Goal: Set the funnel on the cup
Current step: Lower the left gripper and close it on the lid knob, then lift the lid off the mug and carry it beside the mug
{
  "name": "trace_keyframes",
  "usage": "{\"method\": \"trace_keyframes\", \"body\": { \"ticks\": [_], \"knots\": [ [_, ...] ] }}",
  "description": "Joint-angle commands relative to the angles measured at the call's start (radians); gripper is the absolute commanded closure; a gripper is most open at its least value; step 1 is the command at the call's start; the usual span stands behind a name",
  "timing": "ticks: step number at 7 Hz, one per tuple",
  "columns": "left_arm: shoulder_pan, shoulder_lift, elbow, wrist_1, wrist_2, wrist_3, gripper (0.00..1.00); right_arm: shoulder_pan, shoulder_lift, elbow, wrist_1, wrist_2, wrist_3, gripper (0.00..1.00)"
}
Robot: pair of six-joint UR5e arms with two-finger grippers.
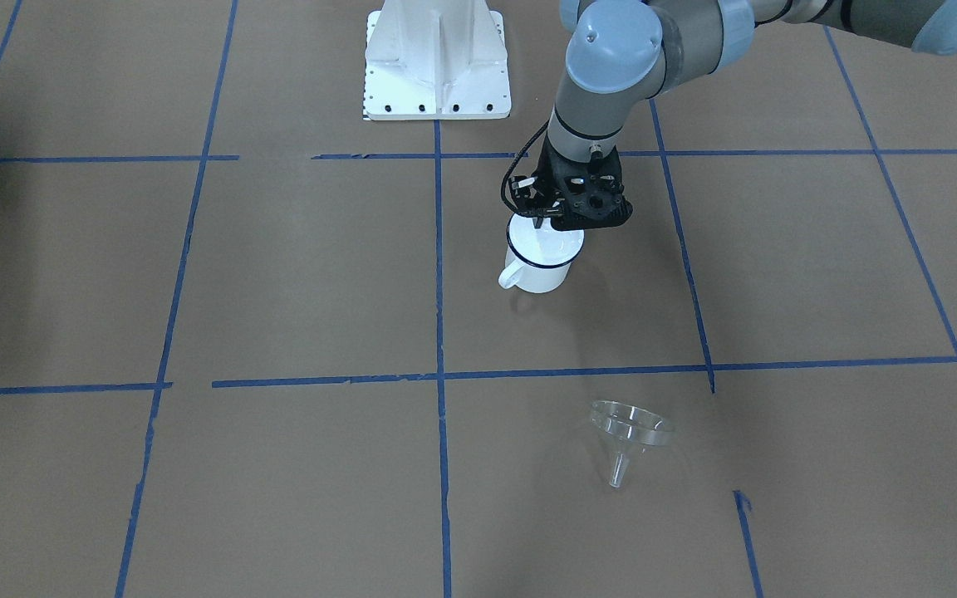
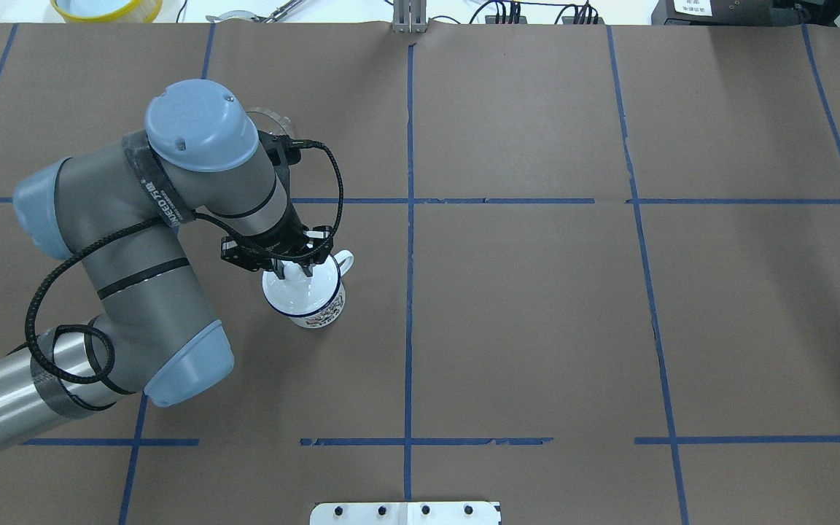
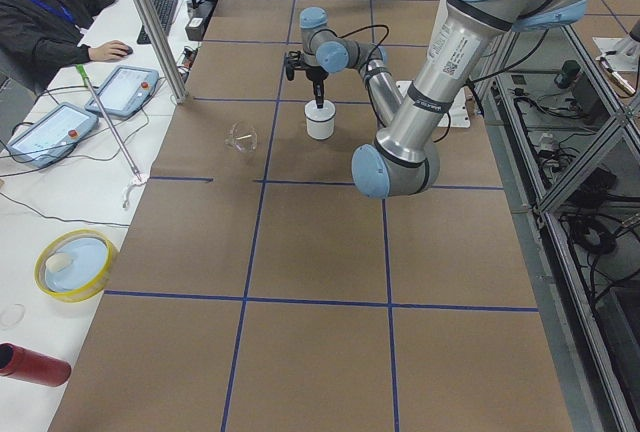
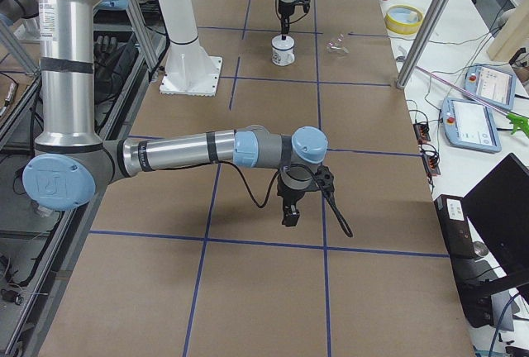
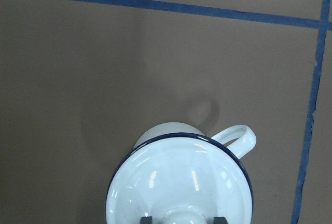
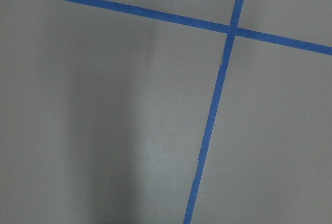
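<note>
Nothing of the placing is done yet. The funnel (image 1: 628, 432) is left lying on its side on the table (image 1: 279, 274), well apart from the cup (image 1: 541, 266), on the operators' side of it and ungrasped. Its long axis runs roughly from the robot toward the operators, low to the table. The wide mouth is turned toward the robot and the spout is pointed away from it, slightly to the robot's right. The cup is stood upright with its axis vertical, and its handle is turned to the robot's right and a little away. Its mouth appears to be closed by a white lid (image 5: 176, 182) with a knob (image 5: 181, 216). The left gripper (image 2: 294, 271) is held straight down over that knob. Its fingers (image 5: 147, 219) are seen closing, one on each side of the knob with a sliver of lid showing between. It is judged that the lid must be lifted off and set aside, the funnel then picked up, turned spout-down and lowered into the cup. The right gripper (image 4: 289, 216) is hung over bare table far from both things; whether it is released or clenched cannot be told.
</note>
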Motion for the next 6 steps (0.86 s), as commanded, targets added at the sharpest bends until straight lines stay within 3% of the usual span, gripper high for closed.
{"method": "trace_keyframes", "body": {
  "ticks": [1, 4, 6],
  "knots": [
    [-0.003, 0.002, -0.013, 0.003, 0.000, 0.000, 0.96, 0.000, 0.000, 0.000, 0.000, 0.000, 0.000, 0.00],
    [-0.098, 0.014, -0.129, 0.097, 0.000, 0.009, 1.00, 0.000, 0.000, 0.000, 0.000, 0.000, 0.000, 0.00],
    [-0.196, 0.095, -0.203, 0.111, 0.000, 0.182, 1.00, 0.000, 0.000, 0.000, 0.000, 0.000, 0.000, 0.00]
  ]
}}
